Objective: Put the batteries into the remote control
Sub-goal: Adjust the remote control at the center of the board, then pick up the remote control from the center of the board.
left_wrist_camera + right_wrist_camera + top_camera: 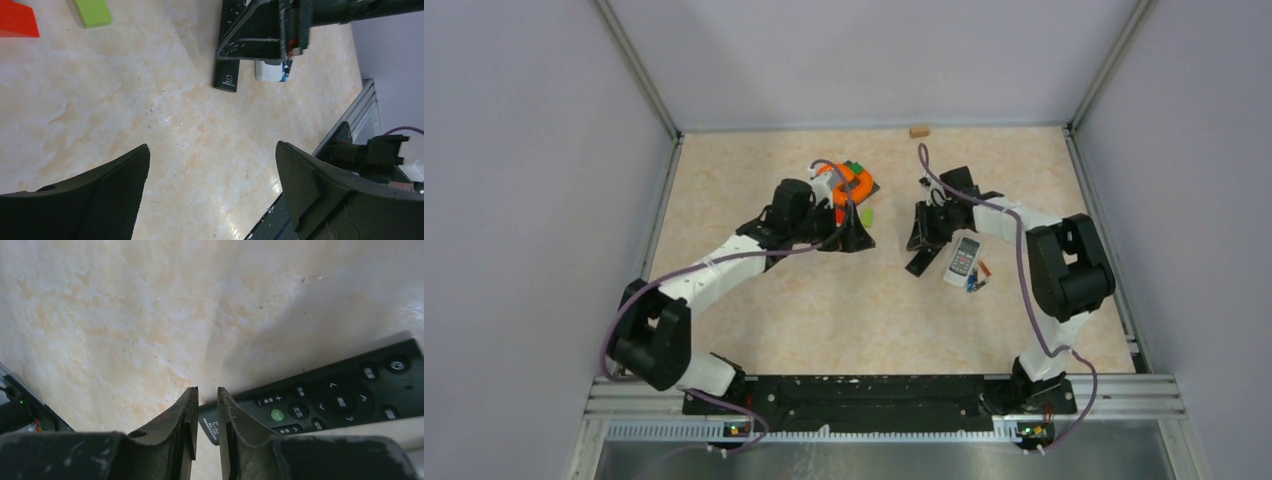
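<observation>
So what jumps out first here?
The bright orange-and-green toy pile sits toward the table's far middle. Then the black remote lies flat just under the right gripper, jaws nearly closed, with the white remote and small batteries alongside.

Two remotes [964, 258], a few batteries [985, 268], two arms [724, 255]

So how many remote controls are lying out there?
2. The black remote lies centre-right; the white remote sits just right of it, with batteries beside its near end. Others may be hidden from view.
</observation>
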Motion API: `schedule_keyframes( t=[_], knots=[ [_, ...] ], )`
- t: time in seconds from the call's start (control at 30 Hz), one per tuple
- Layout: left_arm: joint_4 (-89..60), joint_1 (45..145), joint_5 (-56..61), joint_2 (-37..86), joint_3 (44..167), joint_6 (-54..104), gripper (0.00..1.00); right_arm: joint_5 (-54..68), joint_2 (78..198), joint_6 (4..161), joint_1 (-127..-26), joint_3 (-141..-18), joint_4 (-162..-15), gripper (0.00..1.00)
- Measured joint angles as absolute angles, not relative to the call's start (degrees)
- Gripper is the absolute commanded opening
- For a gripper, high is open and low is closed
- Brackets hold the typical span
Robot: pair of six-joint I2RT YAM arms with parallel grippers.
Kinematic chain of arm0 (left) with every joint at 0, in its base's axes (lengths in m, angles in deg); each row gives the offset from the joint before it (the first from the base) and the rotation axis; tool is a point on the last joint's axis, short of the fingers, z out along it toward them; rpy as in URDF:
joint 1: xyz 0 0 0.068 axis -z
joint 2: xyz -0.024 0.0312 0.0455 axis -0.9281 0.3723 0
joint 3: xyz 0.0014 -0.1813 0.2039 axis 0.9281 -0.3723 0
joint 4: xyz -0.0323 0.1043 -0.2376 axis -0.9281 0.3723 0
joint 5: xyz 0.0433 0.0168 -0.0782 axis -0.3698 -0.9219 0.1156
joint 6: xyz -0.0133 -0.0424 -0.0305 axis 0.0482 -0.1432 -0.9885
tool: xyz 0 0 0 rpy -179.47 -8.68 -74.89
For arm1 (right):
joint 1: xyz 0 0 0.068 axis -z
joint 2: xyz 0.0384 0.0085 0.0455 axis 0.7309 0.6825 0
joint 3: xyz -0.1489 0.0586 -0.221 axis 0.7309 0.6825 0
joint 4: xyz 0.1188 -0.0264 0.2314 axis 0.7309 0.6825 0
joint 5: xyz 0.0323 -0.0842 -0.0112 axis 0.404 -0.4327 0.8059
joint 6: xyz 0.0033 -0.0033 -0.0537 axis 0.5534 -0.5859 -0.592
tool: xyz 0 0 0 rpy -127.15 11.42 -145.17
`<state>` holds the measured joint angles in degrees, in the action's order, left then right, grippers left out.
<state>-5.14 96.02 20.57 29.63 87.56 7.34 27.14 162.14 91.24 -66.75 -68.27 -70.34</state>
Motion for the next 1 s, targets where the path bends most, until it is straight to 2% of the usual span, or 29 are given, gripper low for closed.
schedule_keyframes(
  t=[0.13,0.23,0.33,0.43,0.63,0.77,1.0],
  knots=[
    [-6.32,100.63,15.91,36.47,89.46,9.68,0.94,20.32,156.96,95.07,-66.71,-70.84,-67.79,0.3],
    [-5.89,104.44,9.92,43.46,94.44,10.86,0.83,13.83,151.92,99.44,-66.12,-72.31,-66.91,0.33],
    [-5.62,107.74,4.37,50.35,100.48,11.78,0.77,5.17,145.29,104.09,-64.63,-72.16,-65.14,0.34],
    [-5.36,110.69,-1.35,56.34,106.36,13.11,0.71,-0.69,138.52,107.55,-61.97,-69.84,-64.22,0.34],
    [-5.14,115.32,-7.82,65.56,114.44,16.7,0.64,-4.58,129.01,110.74,-55.8,-61.56,-61.21,0.35],
    [-5.08,117.27,-8.35,68.97,115.54,18.18,0.64,-4.93,125.75,111.24,-55.34,-57.69,-58.5,0.36],
    [-5.52,118.56,-6.66,69.63,116.1,20.08,0.74,-4.05,123.17,111.9,-55.12,-54.26,-57.49,0.36]
  ],
)
